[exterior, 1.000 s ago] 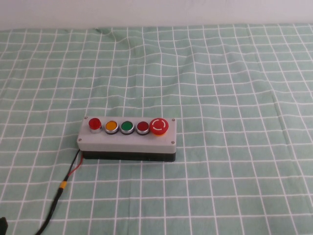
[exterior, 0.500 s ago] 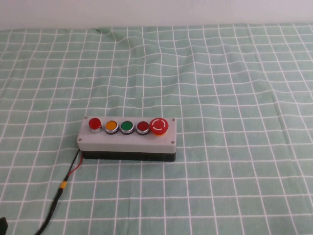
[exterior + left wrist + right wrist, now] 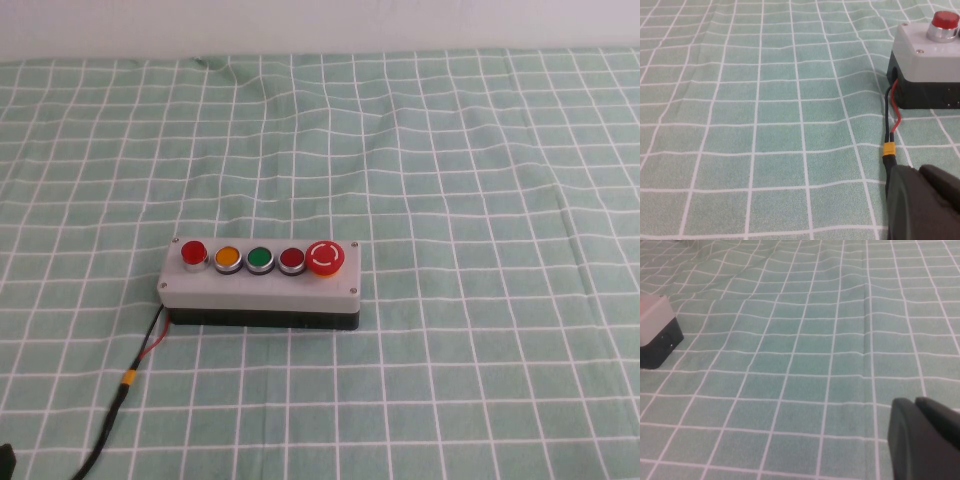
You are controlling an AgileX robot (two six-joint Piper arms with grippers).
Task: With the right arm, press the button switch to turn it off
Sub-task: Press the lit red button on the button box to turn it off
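Note:
The button switch box [image 3: 260, 283] is grey on a black base and lies on the green checked cloth, left of centre in the high view. Along its top stand a red lamp [image 3: 193, 253], an orange button [image 3: 227, 257], a green button [image 3: 259, 258], a red button [image 3: 291, 259] and a large red mushroom button [image 3: 326, 257]. My right gripper [image 3: 914, 402] is shut and empty, low over bare cloth, well off from the box's end [image 3: 655, 335]. My left gripper [image 3: 917, 172] is shut beside the box's cable [image 3: 890, 127], short of the box [image 3: 927, 55]. Neither arm shows in the high view.
A black and red cable [image 3: 128, 388] with a yellow connector [image 3: 888, 149] runs from the box's left end toward the near left corner. The cloth [image 3: 480, 200] has wrinkles at the back, below a white wall [image 3: 320, 25].

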